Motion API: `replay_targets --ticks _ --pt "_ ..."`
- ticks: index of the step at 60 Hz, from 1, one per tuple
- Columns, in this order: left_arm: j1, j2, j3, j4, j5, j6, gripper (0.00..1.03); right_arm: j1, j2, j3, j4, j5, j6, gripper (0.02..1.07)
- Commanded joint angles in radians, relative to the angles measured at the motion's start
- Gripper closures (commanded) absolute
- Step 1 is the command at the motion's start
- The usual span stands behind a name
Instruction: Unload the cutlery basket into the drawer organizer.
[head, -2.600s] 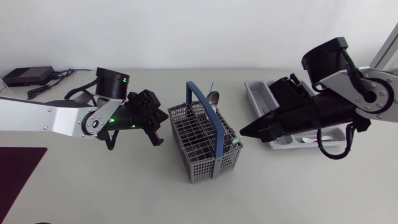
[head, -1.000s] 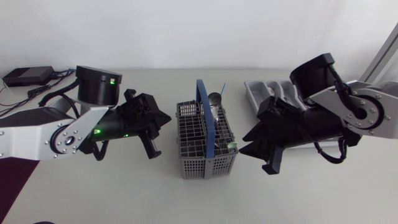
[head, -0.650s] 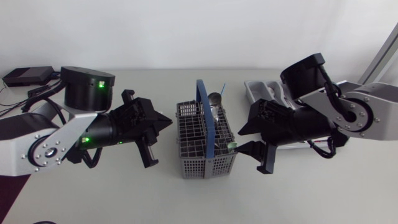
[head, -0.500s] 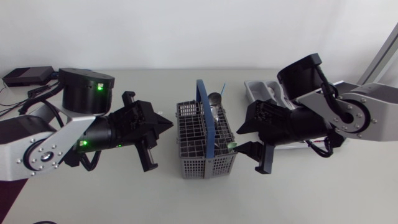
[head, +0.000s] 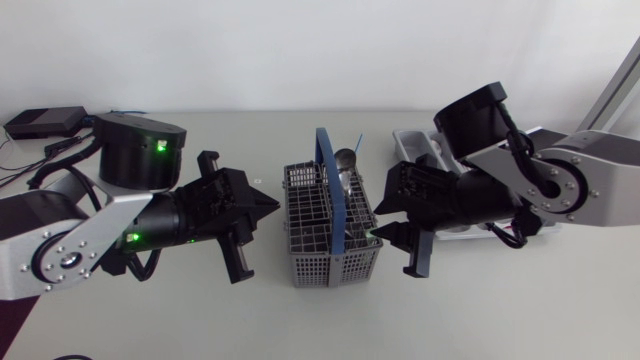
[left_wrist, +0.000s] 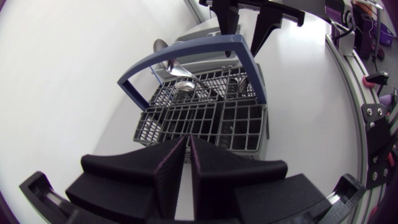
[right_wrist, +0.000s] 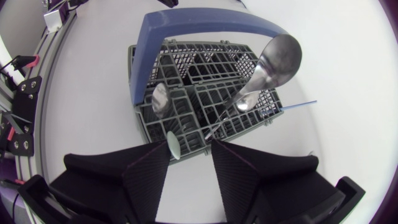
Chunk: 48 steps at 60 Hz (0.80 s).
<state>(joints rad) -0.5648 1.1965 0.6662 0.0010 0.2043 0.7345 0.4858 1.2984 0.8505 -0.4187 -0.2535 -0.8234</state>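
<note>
Grey cutlery basket, blue-handled and holding spoons, is sitting mid-table between 2 arms: left gripper is hovering beside it, fingers pressed together, right gripper opposite, fingers spread, drawer organizer lying behind the right arm.

My gripper hangs open just before the grey cutlery basket. A large spoon leans inside, beside its blue handle.
</note>
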Motion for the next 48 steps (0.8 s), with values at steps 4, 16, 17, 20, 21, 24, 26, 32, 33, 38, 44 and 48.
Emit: replay_targets --ticks 4,16,17,20,21,24,26,32,33,38,44,48 --pt "-0.01 -0.029 -0.008 -0.019 0.0 0.019 0.83 0.013 0.016 0.021 0.001 0.013 -0.023 0.6" --pt "-0.056 -0.084 0.053 -0.108 -0.02 0.019 0.83 0.011 -0.016 0.016 -0.019 0.017 -0.017 0.59" --pt "-0.066 -0.09 0.064 -0.124 -0.028 0.019 0.83 0.011 -0.025 0.013 -0.022 0.017 -0.017 0.57" --pt "-0.101 -0.109 0.099 -0.164 -0.045 0.014 0.83 0.01 -0.051 0.005 -0.025 0.017 -0.011 0.5" --pt "-0.113 -0.11 0.113 -0.179 -0.048 0.013 0.83 0.008 -0.059 0.002 -0.028 0.017 -0.01 0.47" --pt "-0.152 -0.114 0.147 -0.213 -0.065 0.002 0.83 0.007 -0.082 -0.005 -0.035 0.017 -0.003 0.45" --pt "-0.202 -0.112 0.176 -0.237 -0.094 -0.003 0.83 0.002 -0.106 -0.019 -0.04 0.016 0.001 0.43" --pt "-0.326 -0.083 0.24 -0.282 -0.16 -0.017 0.83 -0.021 -0.171 -0.067 -0.042 0.014 0.006 0.4" --pt "-0.339 -0.077 0.248 -0.286 -0.167 -0.017 0.83 -0.027 -0.182 -0.074 -0.042 0.014 0.007 0.4" --pt "-0.382 -0.008 0.283 -0.297 -0.183 -0.015 0.83 -0.061 -0.232 -0.113 -0.048 0.007 0.01 0.38" --pt "-0.395 0.071 0.302 -0.292 -0.183 0.005 0.83 -0.098 -0.289 -0.149 -0.055 -0.012 0.013 0.37" --pt "-0.408 0.124 0.325 -0.289 -0.183 0.016 0.83 -0.11 -0.326 -0.179 -0.065 -0.018 0.021 0.37"
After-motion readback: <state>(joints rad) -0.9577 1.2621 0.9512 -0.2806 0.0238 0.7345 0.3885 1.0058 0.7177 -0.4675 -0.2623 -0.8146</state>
